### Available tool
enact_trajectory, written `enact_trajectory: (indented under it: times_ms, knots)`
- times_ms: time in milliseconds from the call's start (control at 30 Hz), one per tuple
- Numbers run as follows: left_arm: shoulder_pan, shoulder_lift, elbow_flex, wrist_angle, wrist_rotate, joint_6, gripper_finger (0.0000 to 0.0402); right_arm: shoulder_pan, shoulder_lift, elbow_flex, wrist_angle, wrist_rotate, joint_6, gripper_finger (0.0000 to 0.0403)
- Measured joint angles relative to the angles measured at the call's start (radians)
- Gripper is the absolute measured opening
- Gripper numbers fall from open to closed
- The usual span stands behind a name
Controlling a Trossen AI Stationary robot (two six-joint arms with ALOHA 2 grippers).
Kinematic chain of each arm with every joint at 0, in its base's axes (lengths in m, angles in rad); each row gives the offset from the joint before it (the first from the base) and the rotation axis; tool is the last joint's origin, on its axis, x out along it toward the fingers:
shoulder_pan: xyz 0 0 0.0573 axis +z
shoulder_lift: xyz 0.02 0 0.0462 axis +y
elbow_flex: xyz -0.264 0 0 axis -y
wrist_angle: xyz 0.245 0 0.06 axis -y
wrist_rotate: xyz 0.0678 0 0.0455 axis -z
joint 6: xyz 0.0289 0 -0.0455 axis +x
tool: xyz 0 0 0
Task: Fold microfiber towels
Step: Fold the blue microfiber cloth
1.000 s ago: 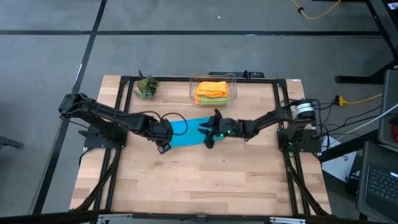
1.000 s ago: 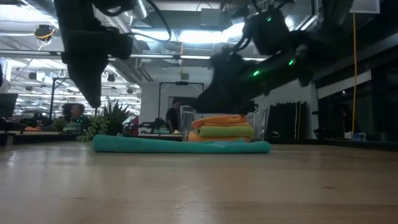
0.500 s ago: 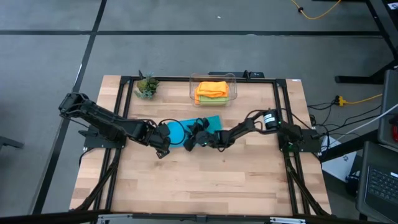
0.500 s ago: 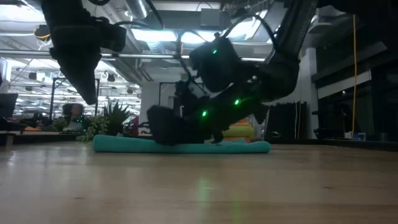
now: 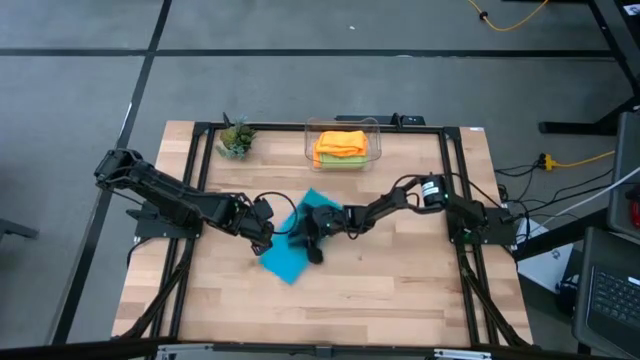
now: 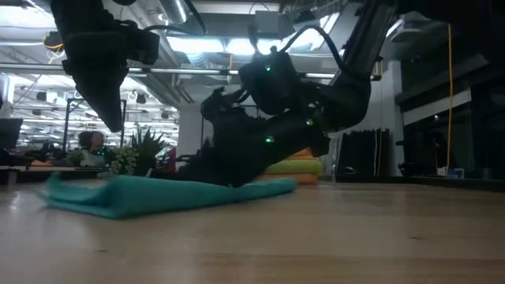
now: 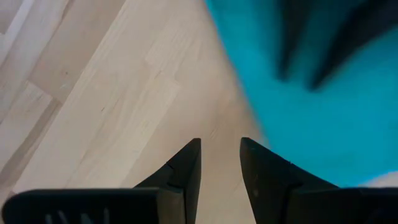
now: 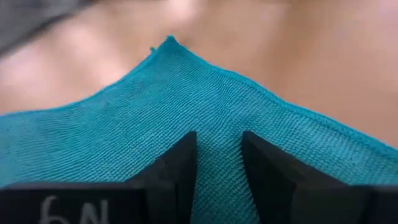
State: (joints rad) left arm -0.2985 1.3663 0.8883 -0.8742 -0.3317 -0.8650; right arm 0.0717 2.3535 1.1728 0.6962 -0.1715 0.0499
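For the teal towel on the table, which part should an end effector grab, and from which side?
Probably the free pointed corner of the teal towel, nearest the table's front edge. It lies flat, clear of both arms; come down from above. The right end effector sits over the cloth's middle, the left end effector beside its edge.

The teal towel (image 5: 291, 250) lies flat and skewed like a diamond on the table's middle. An orange towel (image 5: 341, 140) sits folded on a lime green towel (image 5: 341, 159), stacked at the table's far edge.
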Motion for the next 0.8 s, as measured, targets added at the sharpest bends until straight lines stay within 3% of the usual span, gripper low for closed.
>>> enact_trajectory:
  times_ms: [133,200,267,400,633,733,800]
  knots:
    - [0.0,0.0,0.0,0.0,0.0,0.0,0.0104,-0.03,0.0,-0.006,-0.01,-0.336,-0.097,0.0131]
    - [0.0,0.0,0.0,0.001,0.0,0.0,0.0104,-0.045,0.0,-0.007,-0.015,-0.453,-0.136,0.0131]
    - [0.0,0.0,0.0,0.002,0.0,0.0,0.0104,-0.063,-0.006,-0.007,-0.015,-0.542,-0.119,0.0131]
    - [0.0,0.0,0.0,0.004,0.0,0.0,0.0104,-0.083,-0.05,-0.01,-0.035,-0.617,0.028,0.0131]
    - [0.0,0.0,0.0,0.01,0.0,0.0,0.0104,-0.076,-0.216,-0.019,-0.125,-0.567,0.174,0.0131]
    - [0.001,0.0,-0.001,0.018,-0.001,0.0,0.0104,-0.052,-0.296,-0.026,-0.221,-0.363,0.133,0.0131]
    - [0.0,0.0,-0.001,0.022,-0.003,0.0,0.0104,-0.02,-0.332,-0.035,-0.302,-0.133,0.116,0.0131]
